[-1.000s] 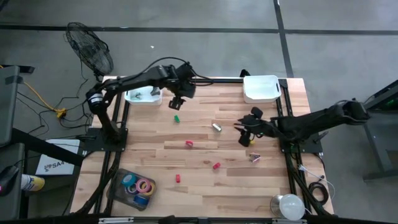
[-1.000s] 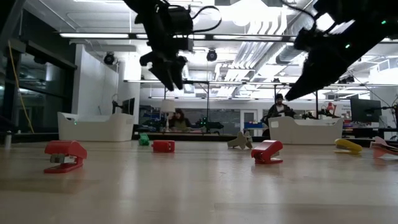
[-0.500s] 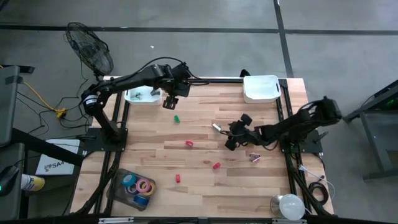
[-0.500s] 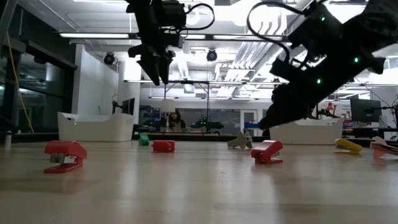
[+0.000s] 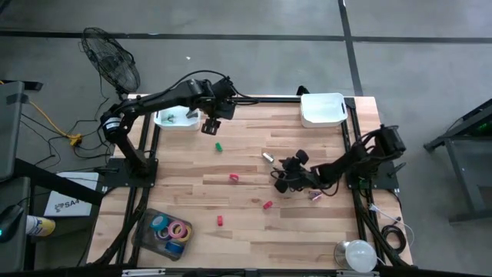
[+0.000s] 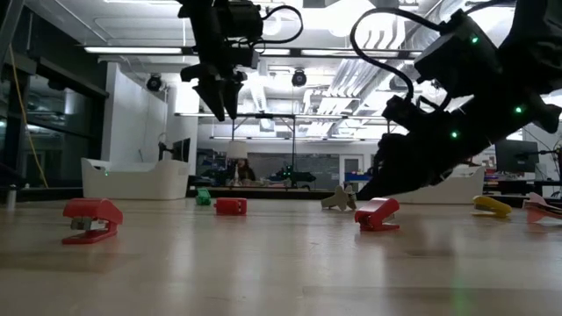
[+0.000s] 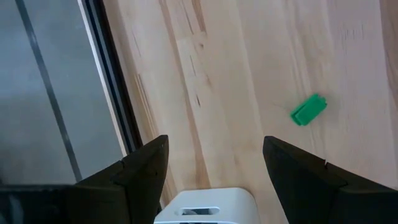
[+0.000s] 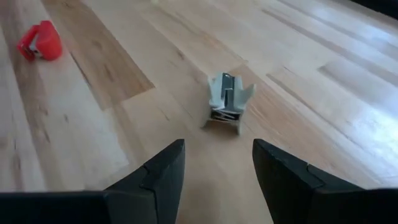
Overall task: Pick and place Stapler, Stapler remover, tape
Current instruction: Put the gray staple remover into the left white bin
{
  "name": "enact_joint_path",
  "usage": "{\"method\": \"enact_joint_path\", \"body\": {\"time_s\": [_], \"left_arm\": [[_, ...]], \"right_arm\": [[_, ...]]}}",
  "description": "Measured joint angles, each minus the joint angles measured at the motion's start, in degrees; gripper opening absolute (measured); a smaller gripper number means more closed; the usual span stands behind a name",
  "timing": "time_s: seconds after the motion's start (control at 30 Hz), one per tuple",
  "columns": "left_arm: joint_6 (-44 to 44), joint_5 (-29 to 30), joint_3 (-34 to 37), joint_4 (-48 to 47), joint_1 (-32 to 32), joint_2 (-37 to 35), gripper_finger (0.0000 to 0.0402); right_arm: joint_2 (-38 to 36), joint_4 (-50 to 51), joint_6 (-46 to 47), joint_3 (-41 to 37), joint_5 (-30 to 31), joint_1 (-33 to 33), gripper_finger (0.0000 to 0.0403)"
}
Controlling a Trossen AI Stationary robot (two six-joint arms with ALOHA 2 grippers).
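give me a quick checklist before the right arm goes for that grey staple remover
1. Right pincer open: ok.
2. Staple remover ahead of the pincer, between its finger lines: ok.
3. Pincer down at the remover: not ok, it sits short of it.
4. Nothing crowding the remover: ok, red stapler lies well aside.
5. Left pincer out of the way, near the left bin: ok.
6. Which bin is the target: cannot tell.

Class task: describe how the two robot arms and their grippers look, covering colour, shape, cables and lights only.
Both arms are black and jointed. The left gripper and right gripper each end in two dark, flat, wedge-shaped fingers. Black cables loop loosely above each wrist. Small green lights glow on the right arm in the low view.
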State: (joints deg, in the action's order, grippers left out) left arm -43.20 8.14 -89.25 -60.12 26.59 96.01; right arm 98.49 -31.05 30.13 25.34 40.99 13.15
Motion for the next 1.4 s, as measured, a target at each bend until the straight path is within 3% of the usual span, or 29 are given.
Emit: {"method": "enact_joint_path", "body": {"time_s": [0.67, 0.8, 1.03, 1.4], "left_arm": [[0.37, 0.12, 0.00, 0.16, 0.00, 0.04, 0.0257], [0.42, 0.12, 0.00, 0.13, 0.00, 0.04, 0.0257], [0.46, 0.11, 0.00, 0.15, 0.00, 0.04, 0.0257], [0.46, 0.10, 0.00, 0.12, 0.00, 0.04, 0.0257]], "right_arm": [[10.51, -15.33, 4.77, 0.13, -0.04, -2.59, 0.0183], [10.61, -15.94, 3.93, 0.15, -3.11, -3.65, 0.0207], [10.69, -16.58, 4.14, 0.22, -2.97, -3.84, 0.0269], [10.92, -15.54, -3.49, 3.74, -4.39, -8.33, 0.0269]]}}
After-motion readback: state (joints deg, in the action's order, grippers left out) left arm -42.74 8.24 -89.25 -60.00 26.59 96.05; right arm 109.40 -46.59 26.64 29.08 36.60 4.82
